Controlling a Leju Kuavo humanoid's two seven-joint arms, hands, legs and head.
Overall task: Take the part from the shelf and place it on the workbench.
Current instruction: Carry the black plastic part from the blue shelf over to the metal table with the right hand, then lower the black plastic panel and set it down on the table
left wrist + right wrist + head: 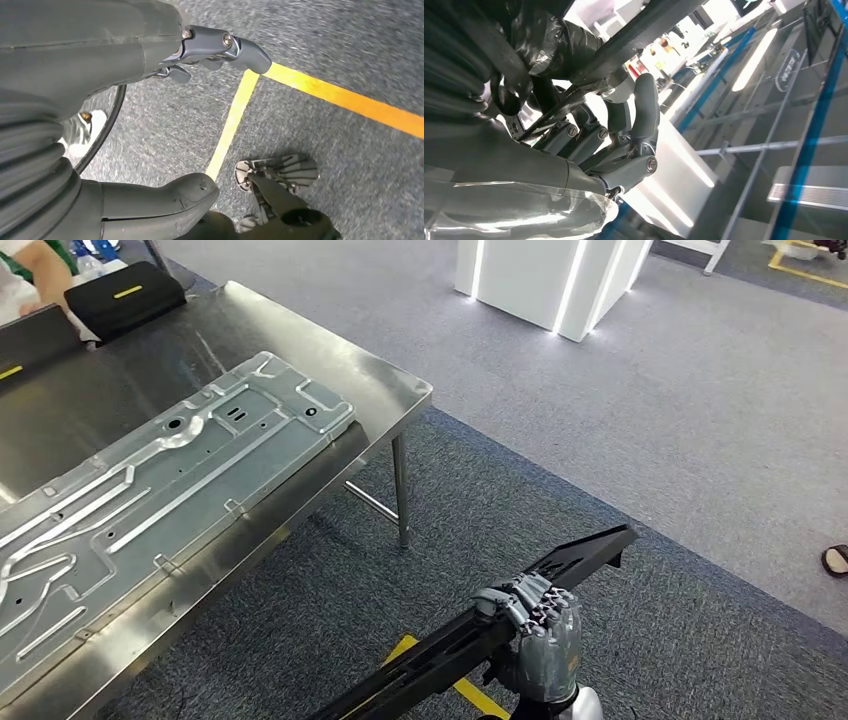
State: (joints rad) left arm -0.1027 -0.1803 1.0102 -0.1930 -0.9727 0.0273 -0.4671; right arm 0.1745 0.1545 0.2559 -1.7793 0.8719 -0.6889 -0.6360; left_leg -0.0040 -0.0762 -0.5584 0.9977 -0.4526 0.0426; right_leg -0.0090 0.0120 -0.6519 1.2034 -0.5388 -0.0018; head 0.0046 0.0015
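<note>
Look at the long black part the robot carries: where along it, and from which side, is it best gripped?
Grip the long black part near mid-length, as the right hand does now, fingers wrapped over its narrow width from beneath. It is long, thin and tilted, so a central hold probably balances it; an end grip would likely let it droop.

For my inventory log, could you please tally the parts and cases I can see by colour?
Black long part, held in the right hand: 1
Silver stamped panel on the workbench: 1
Black cases with yellow stripe: 2
Total: 4
</note>
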